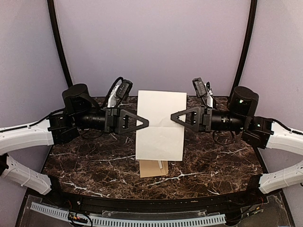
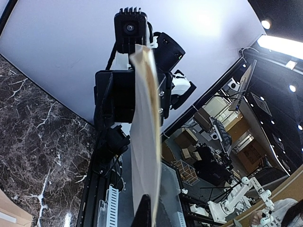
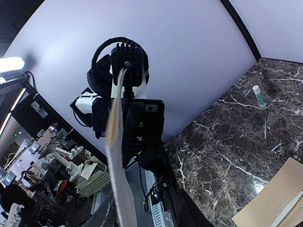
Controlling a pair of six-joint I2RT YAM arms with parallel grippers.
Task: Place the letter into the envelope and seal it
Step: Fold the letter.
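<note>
We note letter (image 1: 161, 125) upright, flat, above tabletop (image 1: 94, 161). Left gripper (image 1: 146, 123) pinches its left edge. Right gripper (image 1: 173, 118) at right edge; grip we cannot tell. Envelope (image 1: 152, 169) lies below, partly hidden. We judge insertion and sealing not yet done.

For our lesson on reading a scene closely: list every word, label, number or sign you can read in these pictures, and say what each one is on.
No text can be read in any view.
The letter: the side facing the top camera is blank.
The envelope: mostly hidden under the letter, with no print visible.
The small white tube on the table: any label is too small to read.
</note>
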